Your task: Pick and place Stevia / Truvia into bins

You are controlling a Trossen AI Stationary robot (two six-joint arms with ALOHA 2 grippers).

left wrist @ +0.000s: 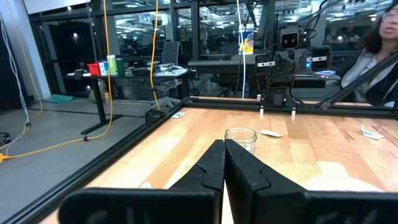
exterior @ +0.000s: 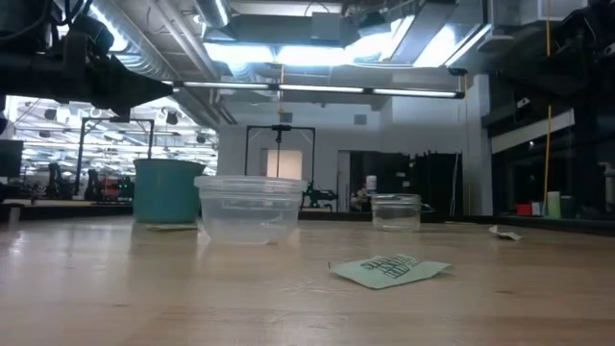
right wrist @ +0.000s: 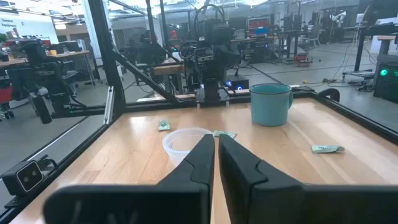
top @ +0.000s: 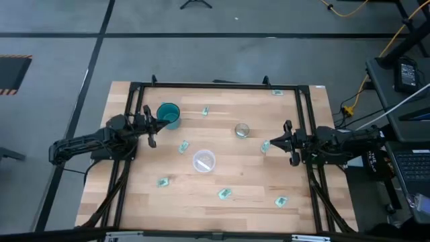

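Note:
Several pale green Stevia / Truvia packets lie flat on the wooden table, among them one (top: 184, 146) left of centre, one (top: 224, 193) near the front edge and one (top: 265, 146) just below my right gripper's tips. The bins stand upright: a teal cup (top: 168, 115), a small clear glass (top: 242, 130) and a wider whitish cup (top: 203, 161). My left gripper (top: 153, 129) hovers beside the teal cup, shut and empty (left wrist: 224, 149). My right gripper (top: 271, 143) hovers right of the glass, shut to a thin slit, with nothing between its fingers (right wrist: 216, 146).
A black frame rail (top: 215, 85) runs around the table's far edge and sides. More packets lie at the front left (top: 162, 181), front right (top: 281, 200) and far side (top: 205, 111). A person (left wrist: 379, 43) sits beyond the table's right side.

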